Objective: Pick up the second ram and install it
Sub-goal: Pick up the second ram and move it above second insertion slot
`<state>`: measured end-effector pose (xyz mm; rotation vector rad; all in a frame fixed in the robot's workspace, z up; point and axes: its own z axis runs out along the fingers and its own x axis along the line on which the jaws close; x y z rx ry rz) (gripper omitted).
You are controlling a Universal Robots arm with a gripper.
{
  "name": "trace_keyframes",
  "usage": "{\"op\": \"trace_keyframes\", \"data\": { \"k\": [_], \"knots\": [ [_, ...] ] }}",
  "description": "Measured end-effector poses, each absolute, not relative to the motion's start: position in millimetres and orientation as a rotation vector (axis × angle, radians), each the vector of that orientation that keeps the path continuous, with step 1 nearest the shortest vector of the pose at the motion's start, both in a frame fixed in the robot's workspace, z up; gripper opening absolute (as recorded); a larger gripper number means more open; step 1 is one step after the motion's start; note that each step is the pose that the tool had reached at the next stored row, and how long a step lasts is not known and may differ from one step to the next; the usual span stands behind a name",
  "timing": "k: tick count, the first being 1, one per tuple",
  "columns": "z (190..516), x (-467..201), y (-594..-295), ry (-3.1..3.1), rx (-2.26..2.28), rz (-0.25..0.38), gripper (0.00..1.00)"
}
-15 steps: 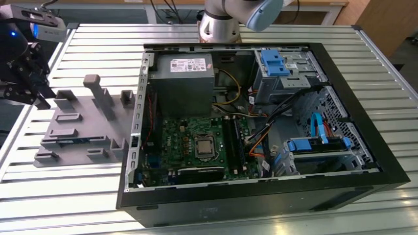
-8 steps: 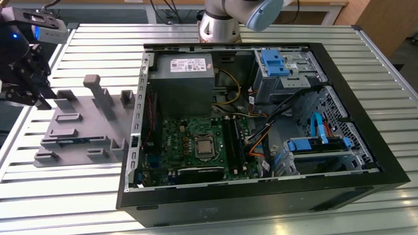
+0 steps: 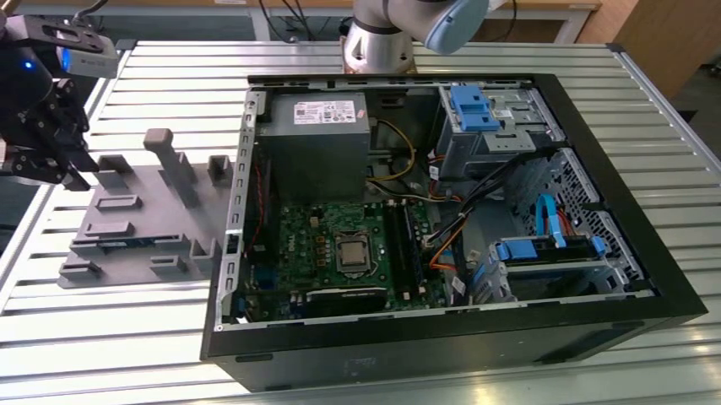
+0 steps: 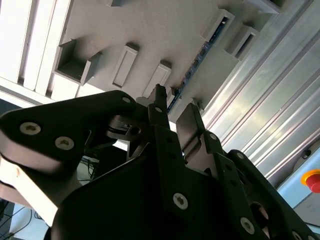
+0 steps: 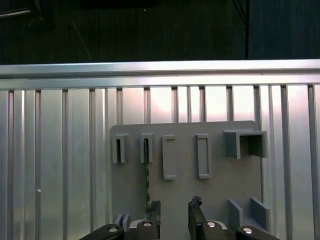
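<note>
Fingers (image 5: pixel 196 216) spread apart, holding nothing, hover over the grey holder tray (image 5: pixel 220 195) at the exterior view's left of the computer case (image 3: pixel 451 359), where the second ram (image 5: pixel 148 182) stands on edge, ungrasped, so pickup and install are both yet to do.

arm (image 3: pixel 377 42): silver tube, pale blue joint cap | hand (image 4: pixel 173 102): matte black jointed links, silver screw heads (image 4: pixel 180 201)

The tray (image 3: pixel 158 221) lies on the bench (image 3: pixel 113 337), at the exterior view's left of the open computer (image 3: pixel 451 354). The ram (image 5: pixel 148 175) stands in a tray slot. The hand (image 5: pixel 175 207) hangs above the tray, just beside the ram.
</note>
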<state>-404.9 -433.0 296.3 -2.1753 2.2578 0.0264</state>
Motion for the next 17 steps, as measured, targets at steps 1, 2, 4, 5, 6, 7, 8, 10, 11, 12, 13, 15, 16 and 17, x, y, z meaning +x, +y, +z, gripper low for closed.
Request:
{"op": "trace_keyframes", "data": {
  "k": [1, 2, 4, 5, 6, 7, 8, 10, 11, 12, 13, 15, 16, 17],
  "knots": [
    [296, -405, -433, 2.258, -2.175, 0.026, 0.36],
    [296, -405, -433, 2.258, -2.175, 0.026, 0.36],
    [293, -405, -433, 2.259, -2.174, 0.026, 0.36],
    [292, -405, -433, 2.259, -2.174, 0.026, 0.36],
    [291, -405, -433, 2.259, -2.174, 0.026, 0.36],
    [291, -405, -433, 2.259, -2.174, 0.026, 0.36],
    [290, -405, -433, 2.259, -2.174, 0.026, 0.36],
    [288, -405, -433, 2.259, -2.174, 0.026, 0.36],
    [288, -405, -433, 2.259, -2.174, 0.026, 0.36],
    [287, -405, -433, 2.26, -2.173, 0.026, 0.36],
    [286, -405, -433, 2.26, -2.173, 0.026, 0.36],
    [285, -405, -433, 2.261, -2.172, 0.026, 0.36],
    [285, -405, -433, 2.261, -2.172, 0.026, 0.36],
    [285, -405, -433, 2.262, -2.171, 0.026, 0.36]
  ]
}}
